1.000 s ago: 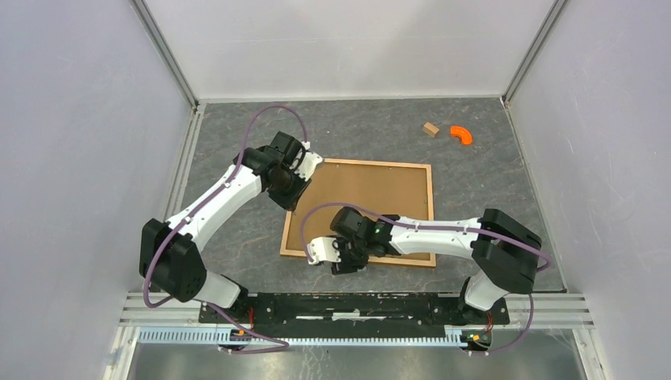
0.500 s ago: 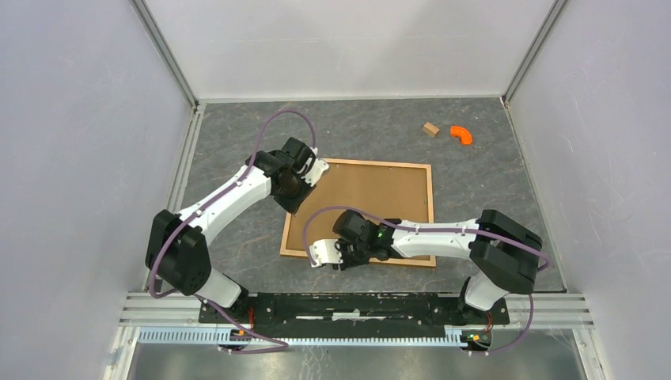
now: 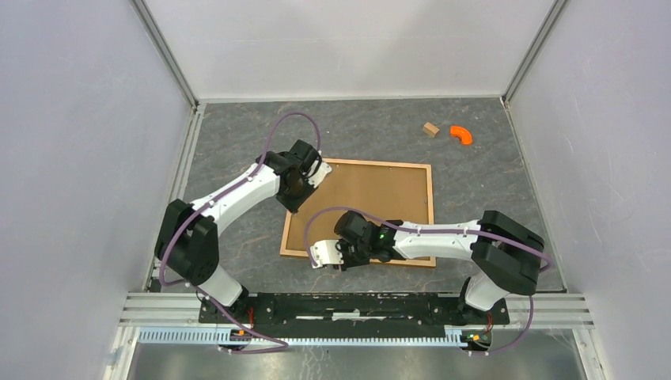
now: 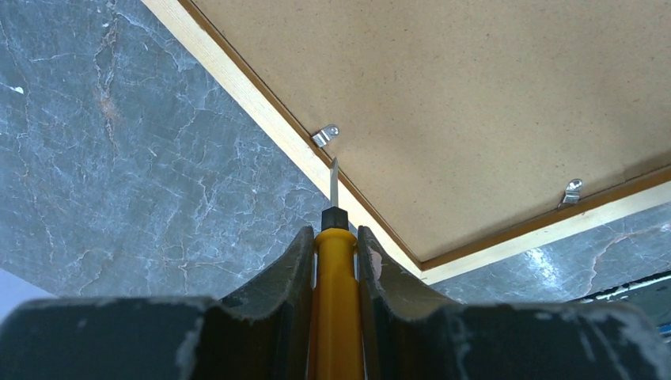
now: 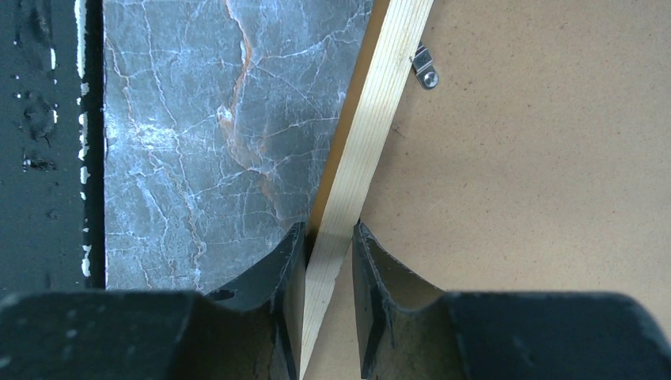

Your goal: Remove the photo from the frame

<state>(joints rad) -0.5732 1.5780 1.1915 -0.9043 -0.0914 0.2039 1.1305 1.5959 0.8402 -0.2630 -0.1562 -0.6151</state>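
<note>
Lying back side up near the middle of the table (image 3: pixel 490 206), the frame (image 3: pixel 431 212) shows its plain brown backing board (image 3: pixel 372 198) inside the thin wooden border. The left gripper (image 4: pixel 335 237) is at the frame's left border, its jaws closed tight on the yellow handle of a screwdriver (image 4: pixel 336 317). The blade tip sits over the border, just short of a small metal clip (image 4: pixel 325 135); whether the two touch cannot be told. The right gripper (image 5: pixel 328 237) straddles the frame's near border close to its middle, one finger on each side and pressed against the pale wood. A small wooden block (image 3: pixel 430 129) and an orange curved piece (image 3: pixel 461 134) lie just beside each other near the table's far-right corner.
</note>
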